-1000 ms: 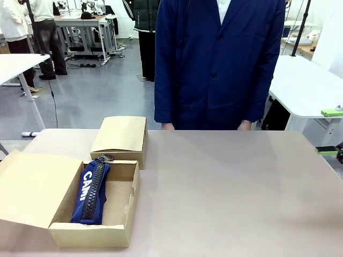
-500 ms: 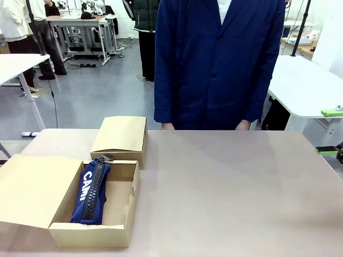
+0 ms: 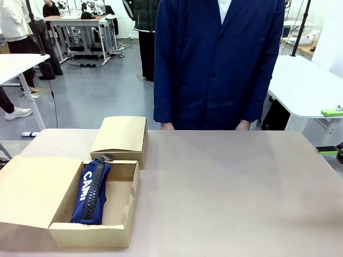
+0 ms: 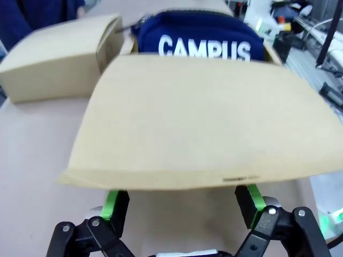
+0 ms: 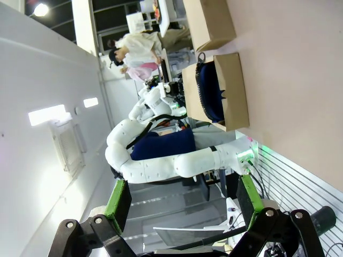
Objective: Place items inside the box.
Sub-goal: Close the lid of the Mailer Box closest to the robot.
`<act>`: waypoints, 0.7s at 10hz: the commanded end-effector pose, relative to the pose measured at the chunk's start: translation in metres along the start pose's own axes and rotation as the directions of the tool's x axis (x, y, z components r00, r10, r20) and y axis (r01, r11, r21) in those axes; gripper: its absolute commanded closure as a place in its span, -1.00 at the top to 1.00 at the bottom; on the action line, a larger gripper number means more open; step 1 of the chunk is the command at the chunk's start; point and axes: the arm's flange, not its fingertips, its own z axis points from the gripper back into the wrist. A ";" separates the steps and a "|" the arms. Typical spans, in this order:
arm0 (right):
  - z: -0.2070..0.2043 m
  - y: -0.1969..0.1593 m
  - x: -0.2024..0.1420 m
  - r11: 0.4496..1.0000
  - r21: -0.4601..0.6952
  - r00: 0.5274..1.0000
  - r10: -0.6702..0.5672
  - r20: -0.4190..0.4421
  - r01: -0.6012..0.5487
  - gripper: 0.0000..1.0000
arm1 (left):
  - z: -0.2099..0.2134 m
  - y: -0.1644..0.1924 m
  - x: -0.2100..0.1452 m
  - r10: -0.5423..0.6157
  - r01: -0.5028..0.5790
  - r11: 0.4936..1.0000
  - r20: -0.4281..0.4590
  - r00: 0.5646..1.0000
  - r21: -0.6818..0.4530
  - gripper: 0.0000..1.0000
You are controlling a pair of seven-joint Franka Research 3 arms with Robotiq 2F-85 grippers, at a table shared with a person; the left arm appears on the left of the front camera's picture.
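Lab floor behind, tan table (image 3: pixel 230 187) between robot and person. Only open box's flap moved slightly on table over last second; left gripper and background walker also shifted. Navy "CAMPUS" pencil case (image 3: pixel 92 190) lies inside open box (image 3: pixel 122 227), closed box (image 3: pixel 120 136) just behind. Left gripper (image 4: pixel 182 206) and right gripper (image 5: pixel 182 206) spread, holding nothing. Other items not visible; placing looks stalled or finished.

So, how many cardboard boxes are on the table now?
2. An open box sits at the table's near left with a navy case inside. A closed box stands just behind it, toward the person. The case may hide smaller things under it.
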 end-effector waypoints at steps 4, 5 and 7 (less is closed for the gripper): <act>0.000 0.006 0.000 1.000 0.024 1.000 -0.014 0.003 0.013 1.00 | -0.010 -0.016 0.014 -0.035 0.030 0.999 0.235 0.971 0.025 1.00; 0.000 0.006 0.000 1.000 0.024 1.000 -0.014 0.003 0.013 1.00 | -0.012 -0.023 0.025 -0.048 0.041 0.999 0.258 0.965 0.035 1.00; 0.000 0.006 0.000 1.000 0.024 1.000 -0.014 0.003 0.013 1.00 | -0.019 -0.037 0.047 -0.070 0.048 0.995 0.267 0.961 0.087 1.00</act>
